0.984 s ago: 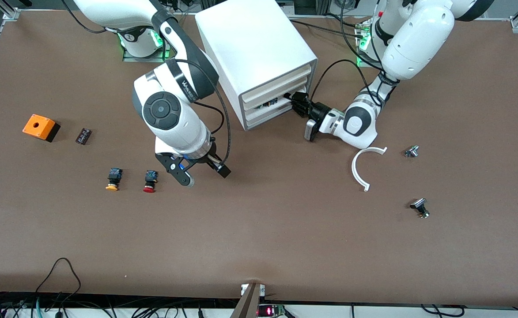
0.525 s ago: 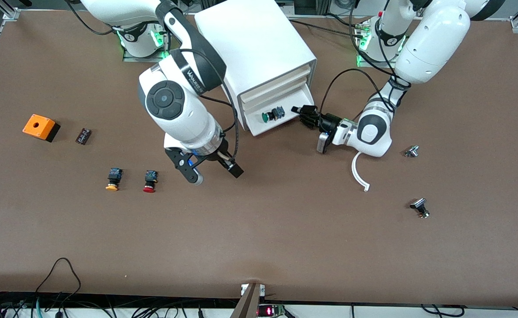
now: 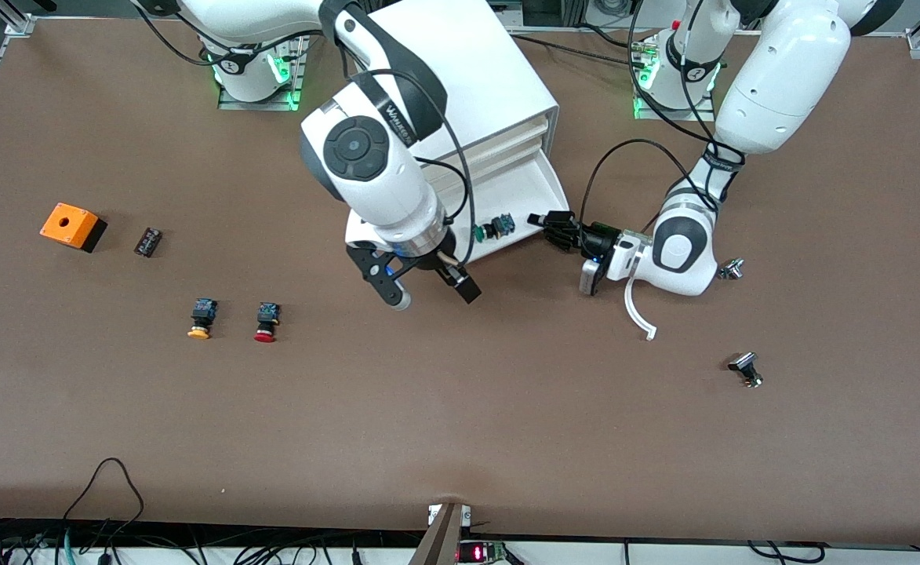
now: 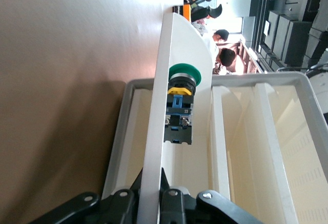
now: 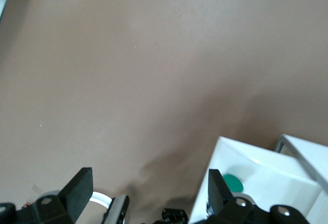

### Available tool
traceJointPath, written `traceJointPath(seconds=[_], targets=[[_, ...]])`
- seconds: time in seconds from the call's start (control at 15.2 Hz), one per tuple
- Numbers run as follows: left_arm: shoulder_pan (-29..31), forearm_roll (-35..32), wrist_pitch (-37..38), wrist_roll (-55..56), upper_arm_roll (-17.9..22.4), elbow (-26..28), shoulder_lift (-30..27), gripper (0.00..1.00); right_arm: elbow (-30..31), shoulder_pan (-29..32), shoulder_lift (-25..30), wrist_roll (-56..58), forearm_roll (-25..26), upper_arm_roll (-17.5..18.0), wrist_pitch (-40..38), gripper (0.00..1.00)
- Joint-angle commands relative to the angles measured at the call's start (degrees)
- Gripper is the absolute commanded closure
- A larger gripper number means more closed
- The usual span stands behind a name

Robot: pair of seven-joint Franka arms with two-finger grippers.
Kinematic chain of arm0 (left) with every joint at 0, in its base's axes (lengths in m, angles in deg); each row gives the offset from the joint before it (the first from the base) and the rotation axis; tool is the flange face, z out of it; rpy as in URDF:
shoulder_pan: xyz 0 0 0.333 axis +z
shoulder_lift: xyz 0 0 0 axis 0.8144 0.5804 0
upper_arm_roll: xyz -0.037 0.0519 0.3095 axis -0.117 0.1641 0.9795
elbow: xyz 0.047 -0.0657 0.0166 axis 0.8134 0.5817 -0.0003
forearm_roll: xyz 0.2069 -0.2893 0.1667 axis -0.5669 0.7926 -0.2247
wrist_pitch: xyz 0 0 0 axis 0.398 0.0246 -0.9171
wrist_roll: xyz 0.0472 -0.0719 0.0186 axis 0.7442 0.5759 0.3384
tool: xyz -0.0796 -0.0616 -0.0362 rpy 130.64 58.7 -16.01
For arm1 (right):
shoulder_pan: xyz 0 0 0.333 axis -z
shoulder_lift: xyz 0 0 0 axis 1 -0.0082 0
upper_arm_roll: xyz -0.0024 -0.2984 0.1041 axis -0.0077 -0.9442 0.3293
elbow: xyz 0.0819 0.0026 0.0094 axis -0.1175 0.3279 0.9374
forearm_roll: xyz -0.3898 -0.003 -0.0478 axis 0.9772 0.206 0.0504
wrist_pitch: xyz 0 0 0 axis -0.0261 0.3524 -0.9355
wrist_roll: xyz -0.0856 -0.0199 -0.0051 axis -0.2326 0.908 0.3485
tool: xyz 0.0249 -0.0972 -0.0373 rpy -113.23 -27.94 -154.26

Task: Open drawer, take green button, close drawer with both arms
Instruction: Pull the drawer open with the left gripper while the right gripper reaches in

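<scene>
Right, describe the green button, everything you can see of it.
The button has a round green cap, a yellow collar under it and a black-and-blue body. It lies on its side in the pulled-out white drawer, beside the front wall. No gripper touches it: the left gripper grips the drawer's front edge, and the open right gripper hangs over the table nearby.

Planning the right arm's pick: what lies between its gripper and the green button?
Front view: only the drawer's front wall lies between right gripper and green button.
</scene>
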Motion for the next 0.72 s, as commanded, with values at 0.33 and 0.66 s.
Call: traceJointPath(seconds=[0.33,0.66], targets=[[0.45,-3.66,-0.33,3.46,3.31,-7.56,2.50,1.00,-2.90,-6.58,-6.65,-6.00,-0.41,-0.26,2.69,0.01],[0.36,-5.34,-0.24,3.98,3.40,-7.74,1.37,0.00,-2.81,-9.13,-9.47,-8.03,-0.41,-0.26,3.75,0.01]])
